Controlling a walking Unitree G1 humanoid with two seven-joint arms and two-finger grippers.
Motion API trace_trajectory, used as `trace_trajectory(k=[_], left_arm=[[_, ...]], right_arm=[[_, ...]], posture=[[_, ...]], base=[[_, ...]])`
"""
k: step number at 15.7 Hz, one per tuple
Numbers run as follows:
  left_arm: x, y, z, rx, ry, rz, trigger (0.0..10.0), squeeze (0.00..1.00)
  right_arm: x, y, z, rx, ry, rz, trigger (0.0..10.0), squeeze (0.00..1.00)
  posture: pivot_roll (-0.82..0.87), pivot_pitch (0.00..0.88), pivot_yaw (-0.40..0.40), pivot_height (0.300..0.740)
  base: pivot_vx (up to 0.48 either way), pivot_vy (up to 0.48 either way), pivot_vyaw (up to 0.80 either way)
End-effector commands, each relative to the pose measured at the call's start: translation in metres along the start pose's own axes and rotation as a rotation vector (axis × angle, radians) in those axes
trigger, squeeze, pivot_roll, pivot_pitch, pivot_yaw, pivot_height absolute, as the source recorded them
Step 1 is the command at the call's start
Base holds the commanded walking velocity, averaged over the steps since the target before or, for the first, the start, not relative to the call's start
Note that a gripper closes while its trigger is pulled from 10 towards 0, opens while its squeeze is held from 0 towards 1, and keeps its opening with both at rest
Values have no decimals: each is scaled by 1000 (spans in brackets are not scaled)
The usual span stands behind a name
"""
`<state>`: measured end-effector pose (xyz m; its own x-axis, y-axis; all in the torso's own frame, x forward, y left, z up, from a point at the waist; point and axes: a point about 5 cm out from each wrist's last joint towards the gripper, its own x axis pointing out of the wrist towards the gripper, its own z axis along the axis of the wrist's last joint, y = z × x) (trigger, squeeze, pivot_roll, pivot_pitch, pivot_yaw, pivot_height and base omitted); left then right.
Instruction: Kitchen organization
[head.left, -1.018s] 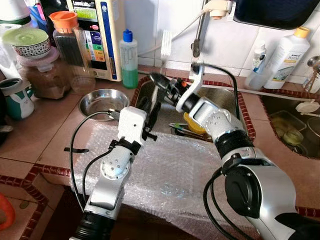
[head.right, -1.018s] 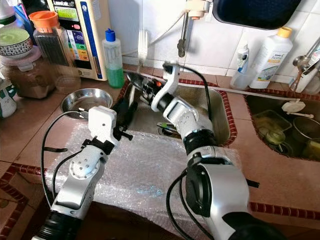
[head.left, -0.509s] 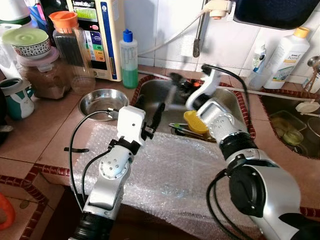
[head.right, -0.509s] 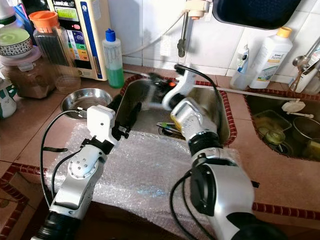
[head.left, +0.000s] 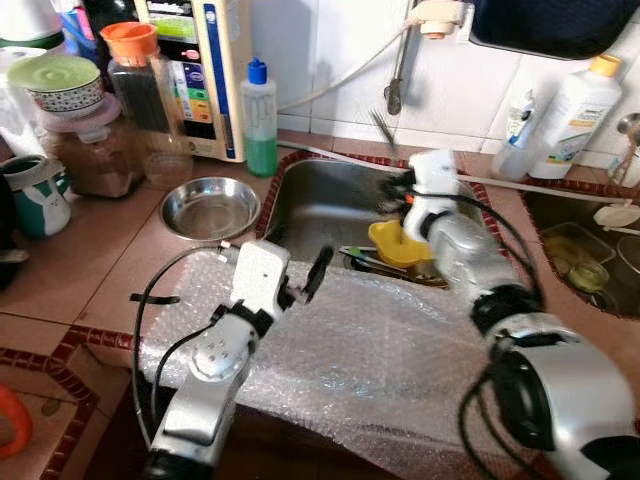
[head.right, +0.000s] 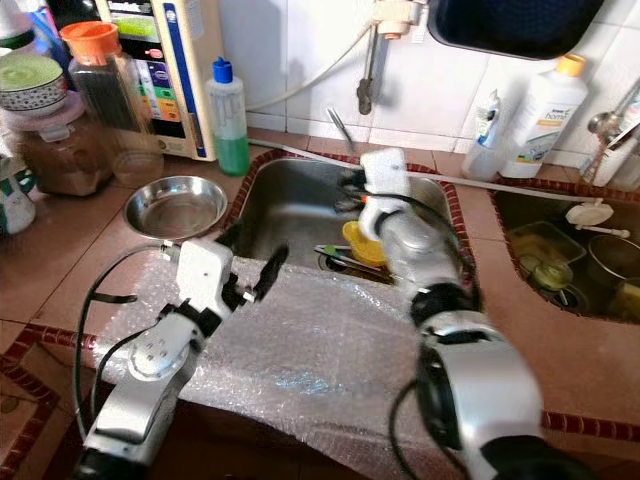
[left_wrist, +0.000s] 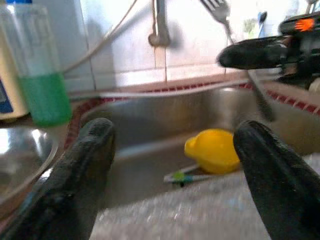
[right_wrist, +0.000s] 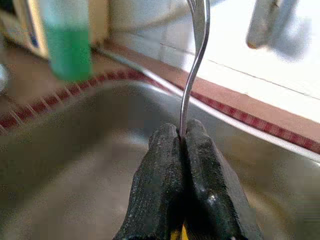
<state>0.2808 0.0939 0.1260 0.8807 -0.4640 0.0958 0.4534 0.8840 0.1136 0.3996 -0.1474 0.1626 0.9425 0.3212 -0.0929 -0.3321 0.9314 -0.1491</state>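
right end effector (right_wrist: 182, 137) pinches fork (right_wrist: 195, 60) by its handle, prongs up, above sink (head.left: 330, 205) | left end effector (left_wrist: 175, 165) open, waiting at sink's front edge

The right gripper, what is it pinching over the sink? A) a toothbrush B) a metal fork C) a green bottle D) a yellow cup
B: the right gripper has its two black fingers shut on the thin handle of a metal fork, whose tines point up above the steel sink.
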Motion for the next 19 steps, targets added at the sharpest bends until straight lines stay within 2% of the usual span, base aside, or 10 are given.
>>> trace_trajectory(k=[1, 5, 6, 7, 8, 9, 10, 11, 13, 19], left_arm=[[-1, -1, 3, 4, -4, -11, 10000, 1000], [-2, 1, 2, 18, 12, -4, 10000, 1000], [-1, 2, 2, 22, 15, -2, 10000, 1000], [-1, 4, 2, 27, 20, 1, 10000, 1000], [-1, 4, 2, 30, 25, -1, 10000, 1000], [-2, 3, 1, 38, 33, -5, 10000, 1000], [-2, 2, 1, 44, 41, -11, 10000, 1000], [-2, 1, 0, 43, 43, -15, 10000, 1000], [-1, -4, -1, 27, 59, -60, 10000, 486], [-2, -18, -5, 20, 97, -175, 10000, 216]], right_arm=[[-3, -5, -7, -44, 26, -18, 0, 0], [-24, -27, -43, -202, 196, -75, 0, 0], [-26, -29, -48, -215, 218, -79, 3922, 0], [-30, -31, -55, -246, 256, -78, 10000, 0], [-32, -32, -58, -255, 274, -75, 10000, 0], [-34, -33, -62, -256, 292, -69, 10000, 702], [-35, -32, -64, -249, 302, -62, 10000, 1000], [-35, -32, -65, -244, 305, -58, 10000, 1000], [-36, -24, -73, -231, 329, -14, 10000, 1000], [-37, -13, -82, -228, 359, 48, 10000, 1000]], posture=[[114, 0, -36, 740], [129, 0, -33, 740], [133, 0, -31, 740], [133, 0, -31, 740], [134, 0, -30, 740], [134, 0, -29, 740], [133, 0, -28, 740], [133, 0, -28, 740], [131, 0, -27, 740], [128, 0, -22, 740]], base=[[0, 0, 0], [0, 0, 0], [0, 0, 0], [0, 0, 0], [0, 0, 0], [0, 0, 0], [0, 0, 0], [0, 0, 0], [0, 0, 0], [0, 0, 0]])
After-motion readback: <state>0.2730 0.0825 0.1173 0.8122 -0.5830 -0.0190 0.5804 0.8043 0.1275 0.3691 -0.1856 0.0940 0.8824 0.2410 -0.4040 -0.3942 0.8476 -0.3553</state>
